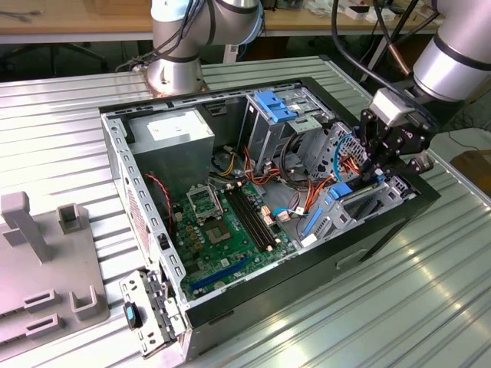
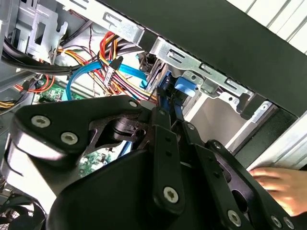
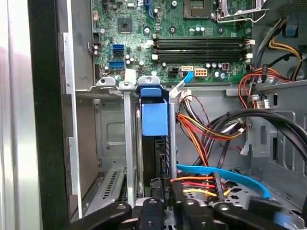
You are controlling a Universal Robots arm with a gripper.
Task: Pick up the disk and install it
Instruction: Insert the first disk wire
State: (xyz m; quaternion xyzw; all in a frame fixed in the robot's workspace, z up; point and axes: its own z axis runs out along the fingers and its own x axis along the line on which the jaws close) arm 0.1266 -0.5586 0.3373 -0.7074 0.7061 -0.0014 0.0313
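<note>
Ribbed metal sheeting covers the desk [image 1: 92,100], where an open computer case [image 1: 307,264] lies on its side with its green motherboard [image 1: 222,234] exposed. At the case's end toward the exterior view's right, the claw [image 1: 381,165] reaches down into the drive bay [image 3: 108,143]. The disk [image 3: 154,139], dark-bodied with blue carrier rails, stands on edge in a slot of that bay, beside orange and yellow wires [image 3: 201,134] and a flat blue cable [image 3: 225,177]. The black fingers [image 2: 165,143] are closed on the disk's near end. A person's hand [image 2: 280,187] rests nearby in the second wrist view.
</note>
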